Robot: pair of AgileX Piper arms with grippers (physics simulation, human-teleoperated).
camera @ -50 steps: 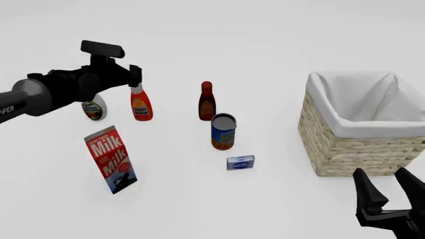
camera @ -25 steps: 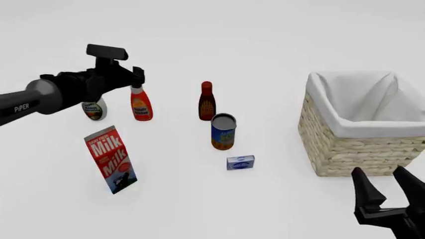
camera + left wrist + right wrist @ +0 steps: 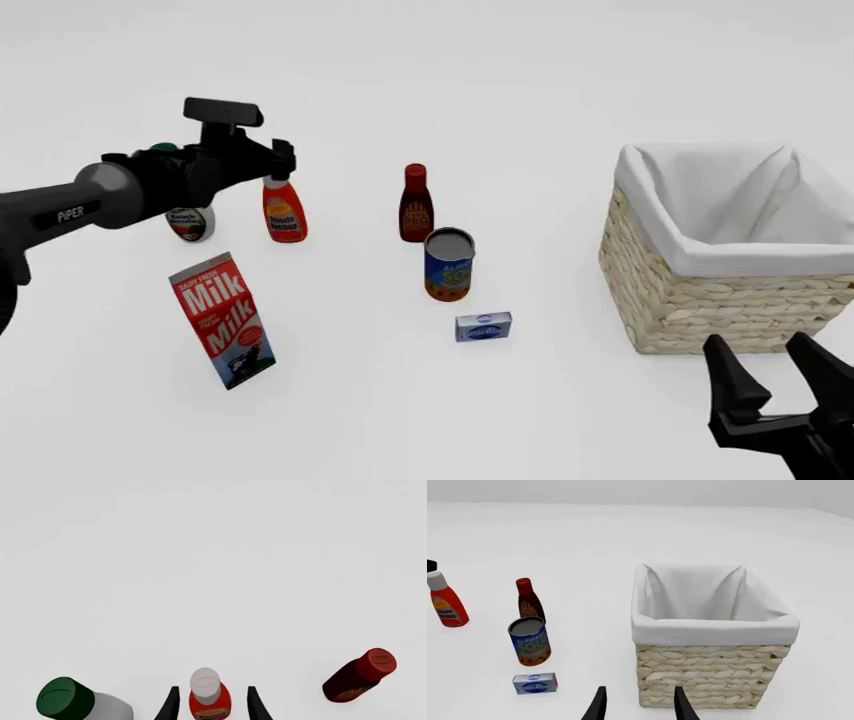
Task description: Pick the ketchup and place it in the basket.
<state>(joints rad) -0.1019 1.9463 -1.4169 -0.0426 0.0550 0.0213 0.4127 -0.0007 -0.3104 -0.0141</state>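
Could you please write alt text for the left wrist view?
The open left gripper straddles the upright ketchup, seen from above. A green-capped white bottle and a dark red-capped bottle flank it on the white table.

Bright red squeeze ketchup bottle [image 3: 284, 217] with white cap and yellow-orange label: upright on the tabletop [image 3: 534, 120], far left. Large square woven beige wicker basket [image 3: 727, 262] with white cloth liner: upright, open-topped, well apart at right.
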